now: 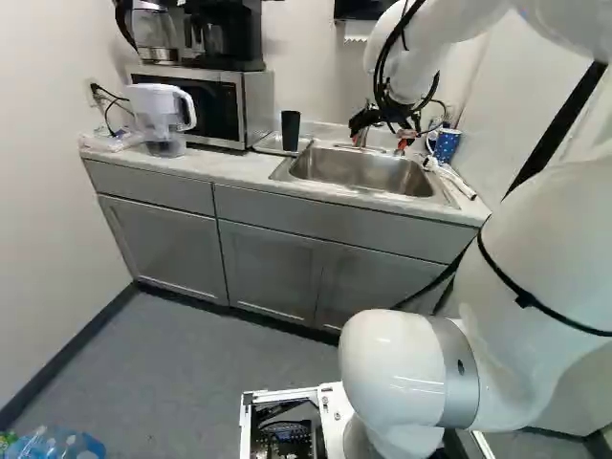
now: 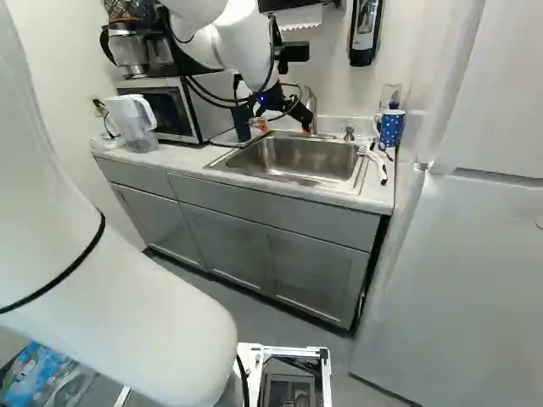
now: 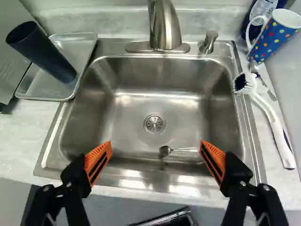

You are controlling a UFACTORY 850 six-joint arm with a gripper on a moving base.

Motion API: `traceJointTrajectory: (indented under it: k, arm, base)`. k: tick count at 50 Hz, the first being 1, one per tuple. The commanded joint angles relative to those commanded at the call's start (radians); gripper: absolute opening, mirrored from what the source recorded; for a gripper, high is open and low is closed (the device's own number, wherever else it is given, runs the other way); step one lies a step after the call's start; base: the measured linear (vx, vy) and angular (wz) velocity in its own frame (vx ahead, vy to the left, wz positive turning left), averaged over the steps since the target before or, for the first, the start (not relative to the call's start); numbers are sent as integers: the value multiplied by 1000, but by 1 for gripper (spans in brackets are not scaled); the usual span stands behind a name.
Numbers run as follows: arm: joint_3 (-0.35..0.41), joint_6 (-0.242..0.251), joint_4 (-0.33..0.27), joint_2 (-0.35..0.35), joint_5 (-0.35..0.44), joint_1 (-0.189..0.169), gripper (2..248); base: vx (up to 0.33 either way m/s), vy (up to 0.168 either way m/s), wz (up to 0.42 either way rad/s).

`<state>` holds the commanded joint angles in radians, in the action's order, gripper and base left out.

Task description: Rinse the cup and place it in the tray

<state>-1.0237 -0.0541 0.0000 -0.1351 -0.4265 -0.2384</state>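
Steel beneath, hung over the sink (image 3: 160,101) with end effector (image 3: 155,143) spread apart, empty, had the black cup (image 3: 43,52) in the tray (image 3: 40,87) left of the sink, so seemed finished placing, rinsing unconfirmed.

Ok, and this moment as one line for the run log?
pincer open, empty | above sink | black cup upright in tray | spoon in sink
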Motion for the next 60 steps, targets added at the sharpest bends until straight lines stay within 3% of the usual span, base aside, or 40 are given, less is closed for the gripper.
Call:
traceJointTrajectory:
  k: [60]
  arm:
    - [0, 0, 0, 0, 0, 0, 247]
  base:
    - [-139, 38, 5]
